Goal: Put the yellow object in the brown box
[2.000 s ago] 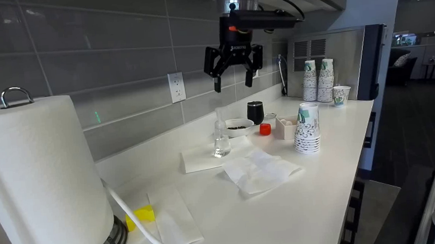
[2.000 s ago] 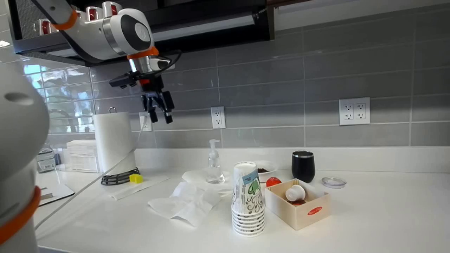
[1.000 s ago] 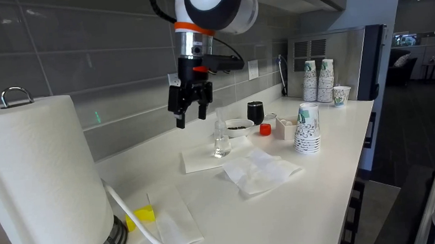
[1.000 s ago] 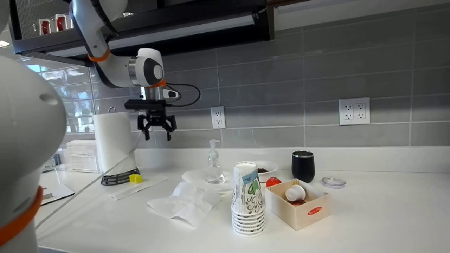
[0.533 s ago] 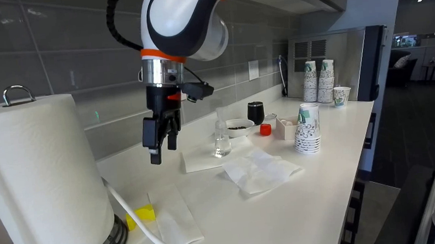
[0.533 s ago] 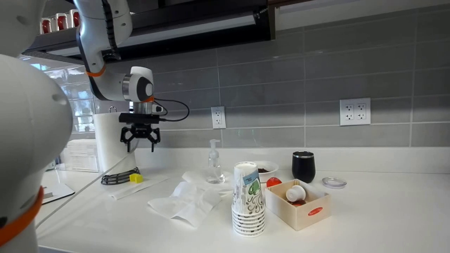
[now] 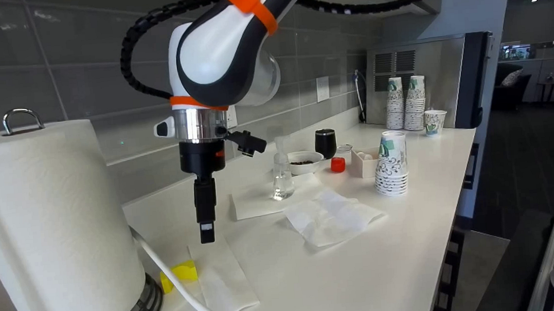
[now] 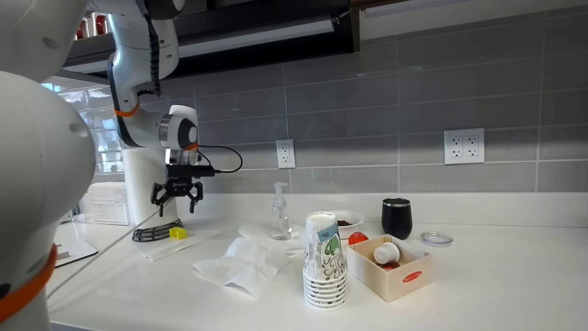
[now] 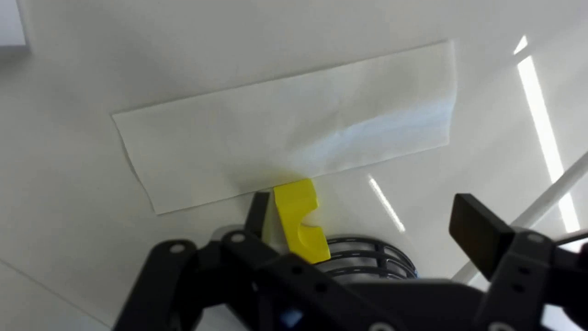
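At the left of the counter (image 8: 505, 276) in an exterior view, close to its back edge, the paper towel roll (image 8: 142, 188) stands on a wire base (image 8: 156, 233); a white cord (image 7: 193, 302) slants from there toward the front edge. I can make out no corner at that end. Just right of the base lies the yellow piece (image 8: 178, 233), one end at the edge of a folded napkin (image 9: 285, 128), the other beside the wire; whether it touches either I cannot tell. Above it, not touching, hangs the gripper (image 8: 177, 210), fingers spread wide, holding nothing.

The step, I judge, is lowering to grasp. In the wrist view the pads (image 9: 482, 234) would close across the piece's narrow width, which suits. It shows nearer the pad away from the roll; from this height that may mislead, so check centring on the way down. The other pad has wire and cord near its path: narrow the spread, favour the napkin end, drop straight, and squeeze only once low beside it.

Farther right, clear of both edges, a stack of cups (image 8: 324, 266) stands just beside the brown box (image 8: 397, 287), so carry high and release where the small white cup (image 8: 386, 253) inside leaves room.
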`<state>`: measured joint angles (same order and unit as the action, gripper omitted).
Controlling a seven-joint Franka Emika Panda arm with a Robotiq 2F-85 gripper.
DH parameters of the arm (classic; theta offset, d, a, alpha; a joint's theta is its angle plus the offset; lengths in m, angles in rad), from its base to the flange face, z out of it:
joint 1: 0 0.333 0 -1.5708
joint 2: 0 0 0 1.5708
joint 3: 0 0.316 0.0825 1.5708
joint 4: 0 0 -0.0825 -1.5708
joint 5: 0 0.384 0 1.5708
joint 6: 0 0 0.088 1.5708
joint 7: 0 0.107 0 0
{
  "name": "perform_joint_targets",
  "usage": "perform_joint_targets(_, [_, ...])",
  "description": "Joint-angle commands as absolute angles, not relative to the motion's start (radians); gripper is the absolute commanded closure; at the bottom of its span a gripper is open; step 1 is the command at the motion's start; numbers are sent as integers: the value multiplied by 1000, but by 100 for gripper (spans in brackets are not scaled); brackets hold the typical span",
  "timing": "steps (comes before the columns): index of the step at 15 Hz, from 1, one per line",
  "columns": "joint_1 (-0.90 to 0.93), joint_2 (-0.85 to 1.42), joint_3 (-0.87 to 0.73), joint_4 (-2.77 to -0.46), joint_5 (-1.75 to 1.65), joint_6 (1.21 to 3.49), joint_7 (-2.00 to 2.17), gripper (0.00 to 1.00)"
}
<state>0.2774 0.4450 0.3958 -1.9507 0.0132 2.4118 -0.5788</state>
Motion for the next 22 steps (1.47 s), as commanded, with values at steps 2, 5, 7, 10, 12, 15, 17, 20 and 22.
perform_joint_targets(2, [254,521,420,-1884,-9,2430,-766,0])
perform_joint_targets(5, [247,567,433,-1862,15,2485,-848,0])
perform_joint_targets(7, [242,596,445,-1853,25,2516,-884,0])
perform_joint_targets(10, [239,644,461,-1840,27,2552,-920,0])
perform_joint_targets(12, [233,672,473,-1833,29,2578,-936,0])
perform_joint_targets(15, [229,704,482,-1822,22,2610,-943,0])
perform_joint_targets(17, [226,718,485,-1816,16,2627,-942,0])
perform_joint_targets(20, [228,736,482,-1801,9,2629,-937,0])
perform_joint_targets(22, [230,742,481,-1794,5,2630,-937,27])
